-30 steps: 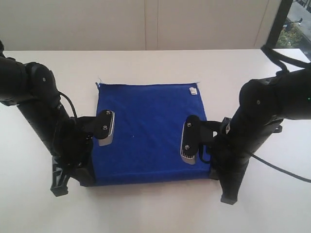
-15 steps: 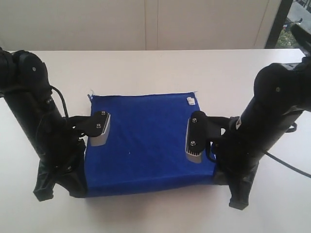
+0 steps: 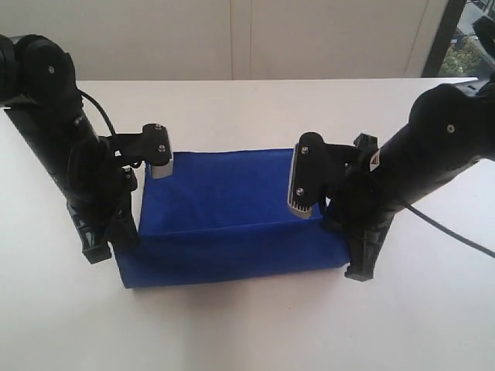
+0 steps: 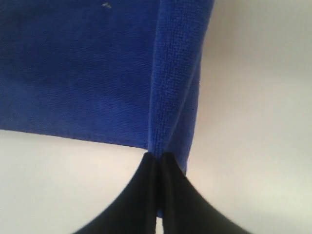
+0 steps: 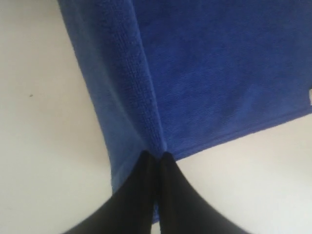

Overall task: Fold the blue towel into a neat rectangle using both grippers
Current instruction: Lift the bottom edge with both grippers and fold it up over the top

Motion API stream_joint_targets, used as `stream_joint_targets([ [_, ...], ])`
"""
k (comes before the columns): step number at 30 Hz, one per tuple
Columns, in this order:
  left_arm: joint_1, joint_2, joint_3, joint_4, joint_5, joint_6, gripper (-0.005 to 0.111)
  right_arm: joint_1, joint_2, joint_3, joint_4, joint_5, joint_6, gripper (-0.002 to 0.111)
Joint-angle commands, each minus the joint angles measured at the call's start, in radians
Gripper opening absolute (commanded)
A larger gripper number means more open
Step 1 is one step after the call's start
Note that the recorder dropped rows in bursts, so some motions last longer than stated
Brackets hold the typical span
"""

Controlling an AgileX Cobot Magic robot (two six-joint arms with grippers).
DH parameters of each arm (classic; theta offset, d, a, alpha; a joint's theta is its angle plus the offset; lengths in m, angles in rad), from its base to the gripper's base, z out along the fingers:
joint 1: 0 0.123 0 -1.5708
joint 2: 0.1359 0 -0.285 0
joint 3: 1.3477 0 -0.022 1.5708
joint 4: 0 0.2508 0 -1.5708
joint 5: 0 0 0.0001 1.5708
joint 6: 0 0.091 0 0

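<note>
Blue towel (image 3: pixel 232 205) | left end effector (image 4: pixel 157 161), right end effector (image 5: pixel 155 157) each pinch an edge; open table (image 3: pixel 247 332) around

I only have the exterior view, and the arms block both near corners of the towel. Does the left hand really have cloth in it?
Observer: Yes. The left wrist view shows the left hand shut, pinching a corner of the blue towel.
Operator: And the right one?
Observer: The same. The right hand is shut on its corner, and a ridge of cloth runs up from the fingertips.
Operator: I can't find the tag. Can you?
Observer: A small white scrap, likely the tag, shows near the towel's hem at the border of the right wrist view, away from the pinch.
</note>
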Motion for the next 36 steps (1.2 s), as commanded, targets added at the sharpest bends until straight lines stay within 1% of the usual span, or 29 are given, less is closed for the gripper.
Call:
stream_joint_targets([
  [1,-0.005,-0.011,-0.006,0.023,-0.063,-0.032,0.000,-0.001,-0.008,-0.009,-0.042,-0.110,0.018,0.000],
  [9,-0.005,-0.011,-0.006,0.023,-0.201,-0.036,0.000,-0.003,-0.008,-0.009,-0.046,-0.256,0.030,0.000],
  [18,-0.005,-0.011,-0.008,0.030,-0.374,-0.075,0.000,-0.068,-0.008,-0.009,-0.047,-0.336,0.048,0.000],
  [23,0.005,-0.011,-0.030,0.030,-0.423,-0.115,0.000,-0.070,0.042,-0.009,-0.047,-0.409,0.048,0.000],
  [28,0.046,0.011,-0.069,0.030,-0.479,-0.123,0.000,-0.070,0.138,-0.081,-0.047,-0.441,0.048,0.000],
  [36,0.046,0.116,-0.158,0.030,-0.519,-0.123,0.000,-0.072,0.304,-0.253,-0.047,-0.462,0.048,0.000],
])
